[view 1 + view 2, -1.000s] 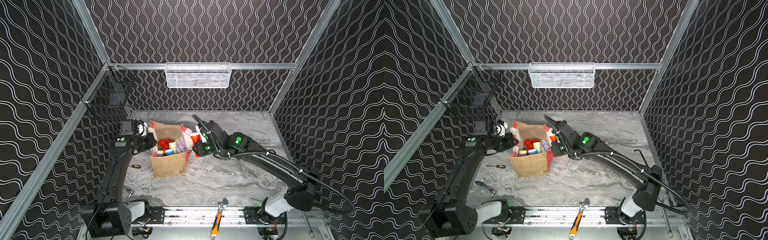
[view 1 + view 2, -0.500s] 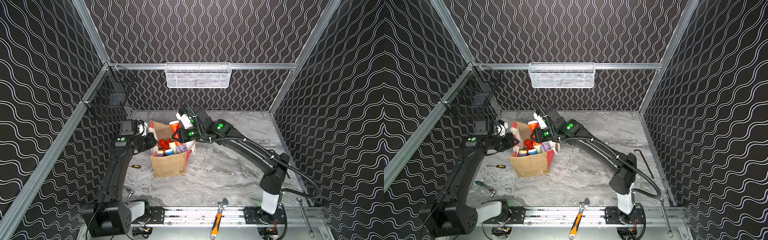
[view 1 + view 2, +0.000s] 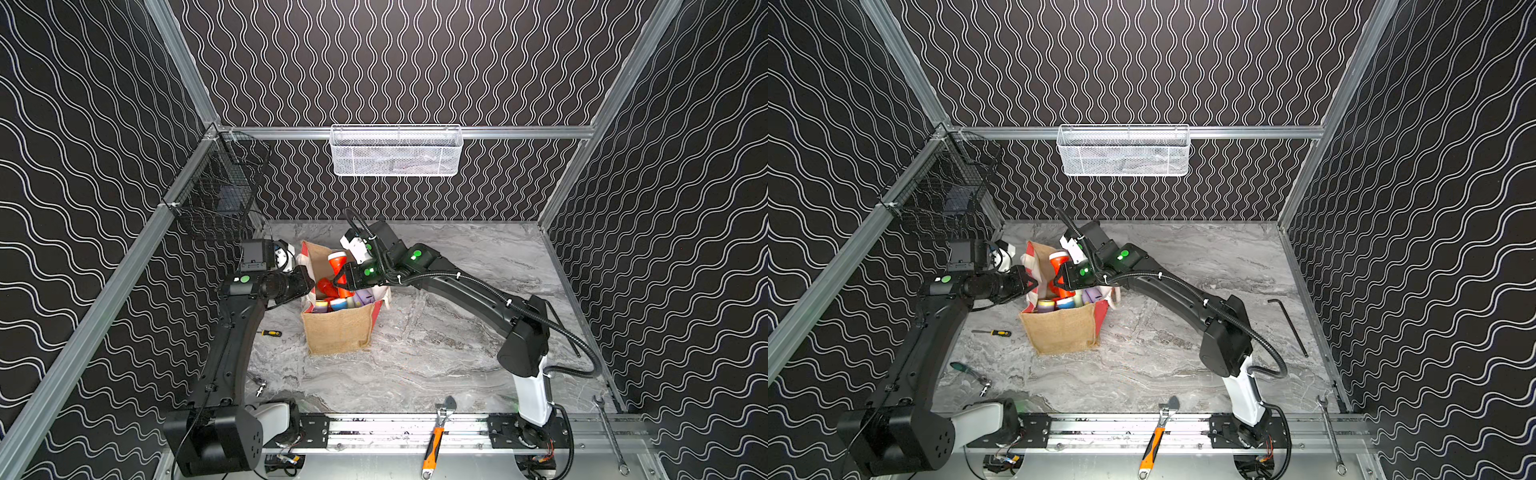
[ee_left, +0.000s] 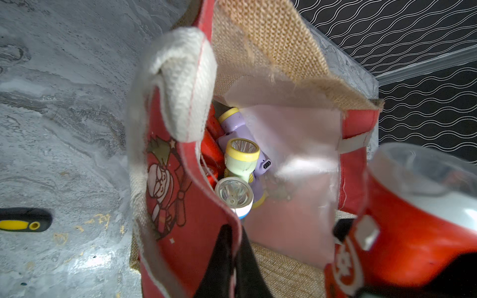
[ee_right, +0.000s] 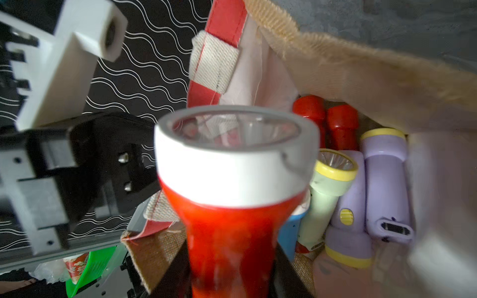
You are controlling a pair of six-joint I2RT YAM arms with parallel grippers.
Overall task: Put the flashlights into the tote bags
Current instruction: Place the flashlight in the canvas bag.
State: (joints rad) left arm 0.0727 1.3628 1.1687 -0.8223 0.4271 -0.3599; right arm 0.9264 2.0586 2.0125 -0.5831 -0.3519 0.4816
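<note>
Now lower the red flashlight (image 3: 336,262) straight down into the tote bag (image 3: 337,328) with no sideways swing, since the open mouth lies directly beneath the right gripper (image 3: 342,283) in both top views. Aim for the free pocket next to the lilac flashlights (image 5: 384,180) and the pale green flashlight (image 5: 327,198) packed below and to one side of the gripper. Steer clear of the red flashlights (image 5: 341,123) standing beyond them. Release only once the handle sits below the rim. Letting go higher probably risks a bounce off the pile and out over the burlap edge onto the bench (image 3: 436,353).

Clamps the flashlight low on its red handle with the right gripper, closed firmly, with the wide white head up and away from the wrist, roughly upright over the bag's mouth. Reaches across from the right arm's base, elbow raised above the bench, forearm stretched long and low toward the bag, wrist turned in over the opening.

Pinches the bag's red-and-white rim with the left gripper (image 3: 306,277), closed on the cloth and drawing that wall away from the right gripper, which holds the mouth wide. Shows in the left wrist view as fabric caught between the dark fingers (image 4: 225,247). Rises steeply on the left arm, forearm level at rim height. Hold that pinch until the flashlight is in.
</note>
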